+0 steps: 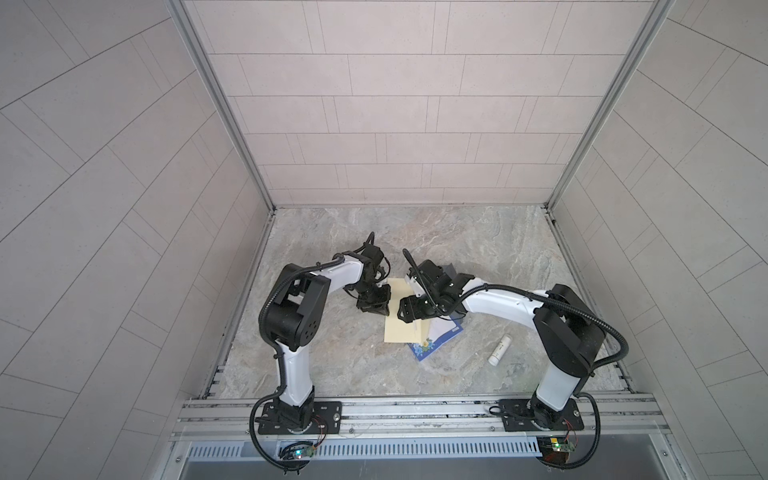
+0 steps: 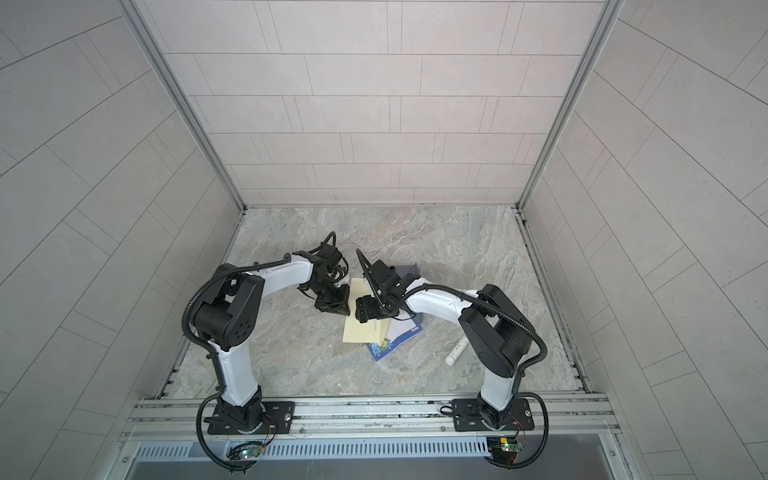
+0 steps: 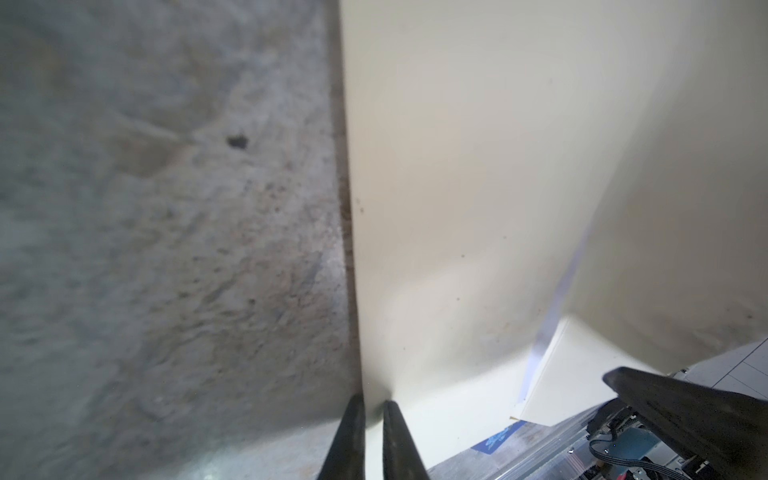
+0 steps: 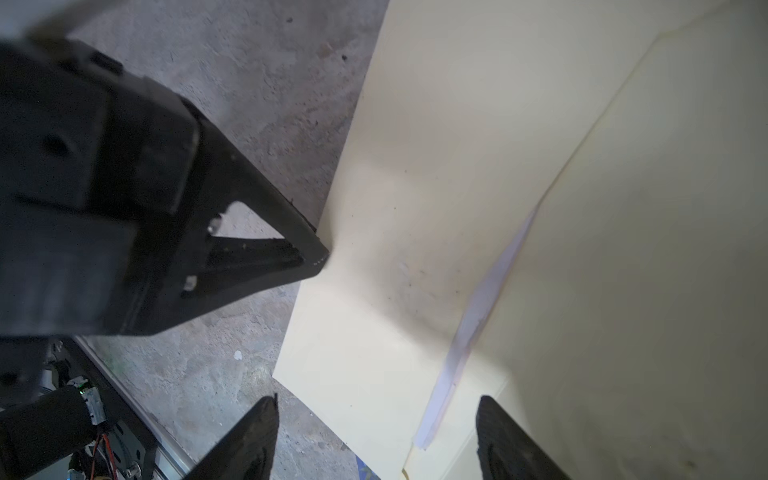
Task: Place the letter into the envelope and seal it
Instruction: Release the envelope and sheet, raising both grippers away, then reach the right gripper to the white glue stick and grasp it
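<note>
Left wrist view shows the cream envelope (image 3: 436, 208) flat on the table (image 3: 166, 208), the letter (image 1: 434, 343) poking out at its near corner, the left gripper (image 3: 372, 409) pinching its edge and the right gripper (image 4: 378, 415) spread astride its raised flap (image 4: 665, 249); a steady hold on that edge should keep the mouth open.

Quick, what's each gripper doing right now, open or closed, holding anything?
Left gripper: shut, tips against the edge of the envelope; whether it grips it cannot be told.
Right gripper: open over the envelope, holding nothing.
</note>
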